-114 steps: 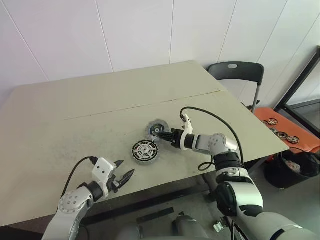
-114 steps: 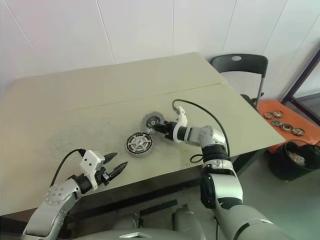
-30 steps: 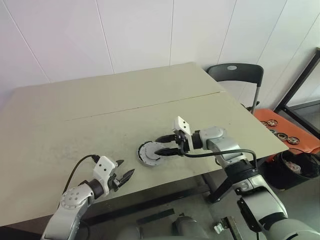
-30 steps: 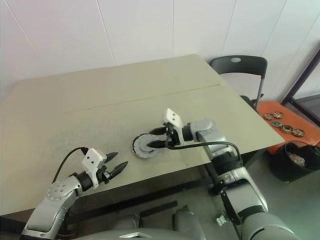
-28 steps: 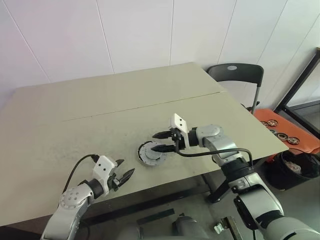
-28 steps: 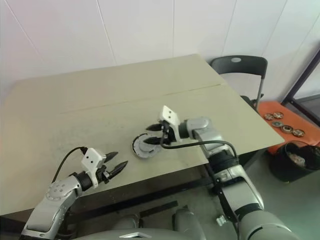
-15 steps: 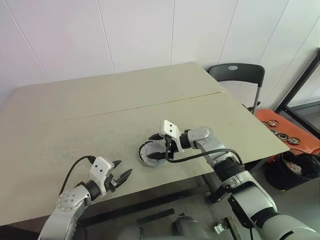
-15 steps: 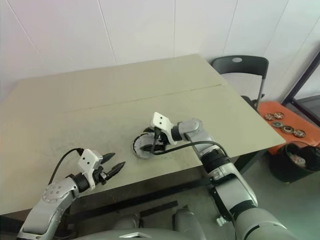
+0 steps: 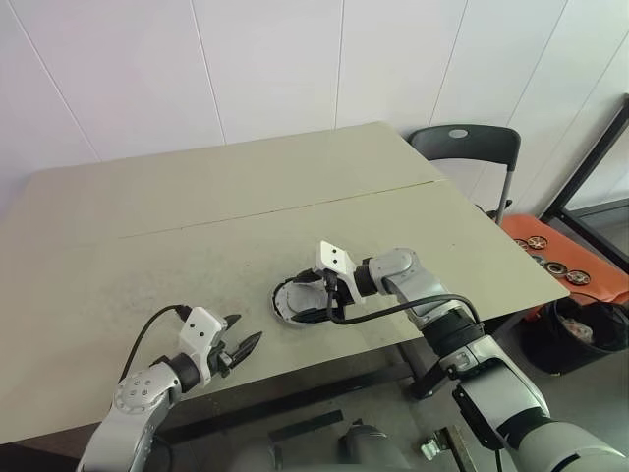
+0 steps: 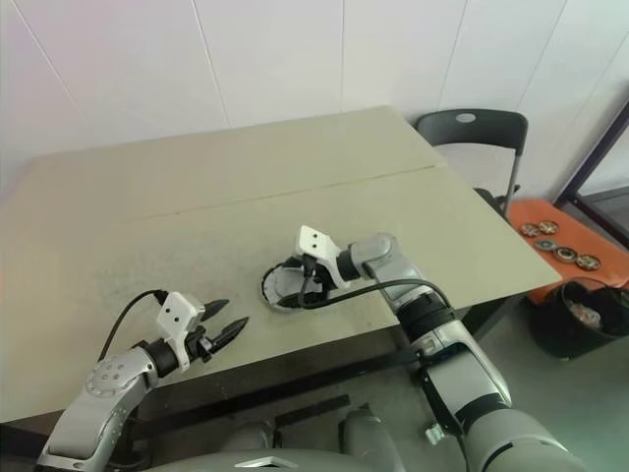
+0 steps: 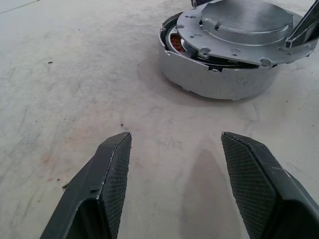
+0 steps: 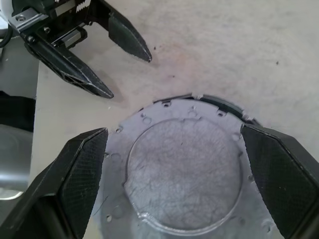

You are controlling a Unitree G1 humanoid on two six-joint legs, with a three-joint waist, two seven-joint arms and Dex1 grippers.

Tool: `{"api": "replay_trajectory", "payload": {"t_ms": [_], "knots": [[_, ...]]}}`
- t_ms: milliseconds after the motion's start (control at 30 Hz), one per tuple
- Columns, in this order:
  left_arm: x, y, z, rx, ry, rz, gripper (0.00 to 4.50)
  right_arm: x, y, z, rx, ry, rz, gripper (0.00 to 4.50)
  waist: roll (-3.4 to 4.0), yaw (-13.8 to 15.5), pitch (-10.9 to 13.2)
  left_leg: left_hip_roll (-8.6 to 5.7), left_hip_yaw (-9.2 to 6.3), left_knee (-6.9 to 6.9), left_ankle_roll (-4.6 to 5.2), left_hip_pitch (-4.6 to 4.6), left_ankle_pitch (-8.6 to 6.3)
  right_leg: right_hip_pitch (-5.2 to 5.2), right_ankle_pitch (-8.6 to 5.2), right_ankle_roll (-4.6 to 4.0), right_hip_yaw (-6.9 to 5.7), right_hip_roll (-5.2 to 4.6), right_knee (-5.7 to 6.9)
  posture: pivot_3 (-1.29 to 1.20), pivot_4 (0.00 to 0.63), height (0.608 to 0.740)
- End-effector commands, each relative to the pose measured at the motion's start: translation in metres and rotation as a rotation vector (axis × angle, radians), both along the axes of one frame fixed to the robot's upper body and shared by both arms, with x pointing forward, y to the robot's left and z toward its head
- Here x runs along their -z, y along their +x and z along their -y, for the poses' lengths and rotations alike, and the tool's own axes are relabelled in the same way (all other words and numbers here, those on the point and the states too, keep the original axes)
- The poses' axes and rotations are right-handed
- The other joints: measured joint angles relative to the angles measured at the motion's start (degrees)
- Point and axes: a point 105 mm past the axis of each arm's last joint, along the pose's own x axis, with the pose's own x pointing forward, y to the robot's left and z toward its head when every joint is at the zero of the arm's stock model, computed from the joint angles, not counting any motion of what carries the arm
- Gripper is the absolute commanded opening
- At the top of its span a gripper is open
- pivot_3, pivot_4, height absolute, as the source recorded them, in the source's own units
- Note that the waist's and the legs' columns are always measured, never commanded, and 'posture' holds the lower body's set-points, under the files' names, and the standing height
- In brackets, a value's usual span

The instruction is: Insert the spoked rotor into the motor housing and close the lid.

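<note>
**Lid's sitting crooked on the housing**

Your right gripper (image 12: 174, 164) is spread wide around the lid (image 11: 239, 25), not pinching it. The lid lies tilted on the housing (image 11: 219, 79), copper showing at one edge, near the table's (image 9: 197, 216) front. Left gripper (image 9: 241, 342) hangs open nearby, holding nothing.

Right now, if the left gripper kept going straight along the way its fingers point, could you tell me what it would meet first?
Most likely the motor housing, which lies ahead of the left gripper across bare table, with the lid resting tilted on top. The depth is hard to judge, so it could skim the tabletop first.
</note>
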Motion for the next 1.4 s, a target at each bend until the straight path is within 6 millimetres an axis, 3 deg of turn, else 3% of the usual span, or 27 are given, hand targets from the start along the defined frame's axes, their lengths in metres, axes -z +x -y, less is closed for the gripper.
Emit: {"api": "replay_trajectory", "payload": {"t_ms": [33,167,367,500,633,1100,1400], "knots": [[-0.01,0.004,0.001,0.009,0.01,0.044,3.07,0.003,-0.002,-0.001,0.005,-0.005,-0.043,4.47,0.0,0.0,0.0,0.0,0.0,-0.01,0.0,0.0,0.0,0.0,0.0,0.0,0.0,0.0,0.0,0.0,0.0,0.74],[-0.011,0.004,0.001,0.01,0.013,0.046,3.07,0.013,-0.001,0.001,0.045,-0.023,-0.066,4.47,-0.01,0.0,0.0,0.0,-0.01,-0.02,0.0,0.04,0.0,0.02,0.0,0.0,0.0,0.0,0.0,0.0,0.0,0.74],[-0.014,0.003,-0.002,0.01,0.007,0.048,3.07,0.012,0.005,-0.002,0.073,0.003,-0.047,3.12,-0.02,-0.1,0.0,0.0,0.0,0.0,-0.01,0.11,0.0,0.09,-0.01,0.0,0.0,0.0,-0.01,0.0,0.0,0.74],[-0.015,0.001,-0.007,0.003,0.01,0.045,3.07,-0.013,0.005,-0.014,0.067,0.169,-0.085,3.12,-0.01,-0.1,0.0,0.02,-0.01,0.0,-0.01,0.09,0.0,0.05,-0.01,0.0,0.0,0.01,0.0,0.0,0.0,0.74],[-0.014,0.0,-0.008,-0.002,0.011,0.041,3.07,-0.019,0.007,-0.016,0.076,0.203,-0.069,3.12,-0.01,-0.1,0.0,0.02,0.0,-0.1,-0.01,-0.03,0.0,-0.08,0.0,0.0,0.0,0.0,0.0,0.0,0.0,0.74],[-0.014,0.001,-0.002,0.01,0.001,0.038,3.07,0.001,0.02,-0.012,0.118,0.082,0.136,3.12,-0.04,0.0,0.0,0.0,0.04,-0.24,0.0,-0.05,0.0,-0.14,0.0,0.0,0.02,0.0,-0.05,0.0,0.0,0.74],[-0.013,-0.001,-0.001,0.01,-0.002,0.033,3.07,0.018,0.008,-0.006,0.065,0.018,0.043,3.12,-0.05,0.0,0.0,0.01,0.01,-0.18,0.0,0.16,0.0,0.07,-0.01,-0.01,0.03,-0.02,-0.05,0.0,0.0,0.74]]}}
